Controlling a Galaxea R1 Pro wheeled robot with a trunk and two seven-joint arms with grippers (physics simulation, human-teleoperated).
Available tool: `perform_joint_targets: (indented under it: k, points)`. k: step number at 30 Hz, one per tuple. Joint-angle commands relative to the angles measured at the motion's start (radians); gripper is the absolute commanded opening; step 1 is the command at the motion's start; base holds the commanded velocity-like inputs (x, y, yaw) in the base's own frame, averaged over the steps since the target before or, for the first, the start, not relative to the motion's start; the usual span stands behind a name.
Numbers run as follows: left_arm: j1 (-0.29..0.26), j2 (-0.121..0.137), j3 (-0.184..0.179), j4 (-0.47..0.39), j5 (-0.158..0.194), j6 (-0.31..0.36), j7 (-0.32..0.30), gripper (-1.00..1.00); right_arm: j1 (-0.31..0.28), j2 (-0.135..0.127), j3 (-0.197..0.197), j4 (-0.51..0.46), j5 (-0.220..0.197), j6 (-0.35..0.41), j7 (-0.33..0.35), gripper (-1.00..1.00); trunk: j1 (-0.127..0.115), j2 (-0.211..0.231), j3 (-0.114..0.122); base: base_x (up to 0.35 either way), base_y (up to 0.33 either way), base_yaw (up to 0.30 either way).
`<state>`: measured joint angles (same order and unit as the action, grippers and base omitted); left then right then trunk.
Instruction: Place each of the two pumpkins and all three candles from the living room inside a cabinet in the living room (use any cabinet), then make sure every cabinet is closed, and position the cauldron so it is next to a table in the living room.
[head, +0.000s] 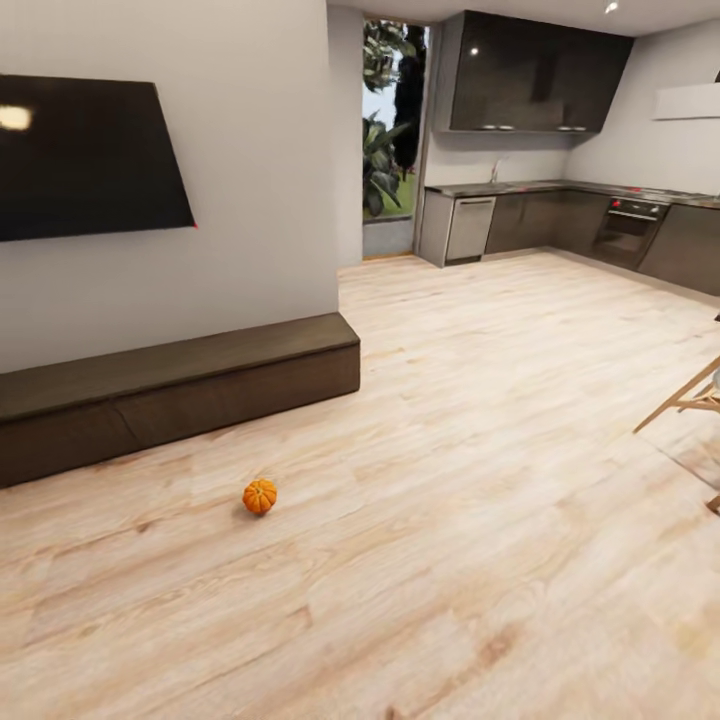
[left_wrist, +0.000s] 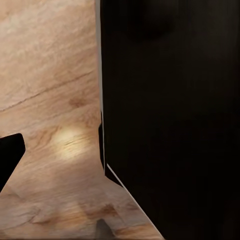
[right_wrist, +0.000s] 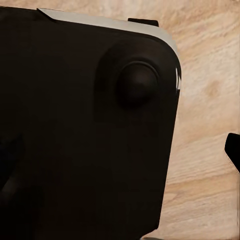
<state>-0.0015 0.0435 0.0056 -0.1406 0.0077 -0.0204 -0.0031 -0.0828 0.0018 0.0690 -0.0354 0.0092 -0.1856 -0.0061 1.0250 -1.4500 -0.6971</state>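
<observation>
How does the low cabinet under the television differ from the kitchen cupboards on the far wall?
The low cabinet is matte brown wood standing on the floor; the kitchen cupboards are glossy, near black, and hang high on the wall. The cabinet is near, the cupboards far. Both look closed.

We record an open-plan home: wall-mounted television (head: 85, 158) above a low dark cabinet (head: 180, 390), wood-plank floor (head: 450, 500), fitted kitchen units (head: 560, 215) with oven (head: 627, 228) beyond.

No legible text, labels or numbers.

Wall-mounted television (head: 85, 160), distant kitchen counter (head: 560, 188)
</observation>
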Motion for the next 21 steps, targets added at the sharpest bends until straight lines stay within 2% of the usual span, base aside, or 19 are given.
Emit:
perform_joint_targets:
  k: [1, 21]
  points:
    - [0.0, -0.001, 0.0, 0.001, 0.0, 0.0, -0.001, 1.0, 0.0, 0.0, 0.0, 0.0, 0.001, 0.0, 0.0, 1.0, 0.0, 0.0, -0.001, 0.0, 0.0, 0.259]
    - [0.0, -0.001, 0.002, 0.004, 0.003, -0.001, -0.001, 1.0, 0.0, 0.001, 0.002, 0.0, 0.002, 0.0, 0.0, 1.0, 0.0, 0.0, -0.018, 0.0, 0.0, 0.259]
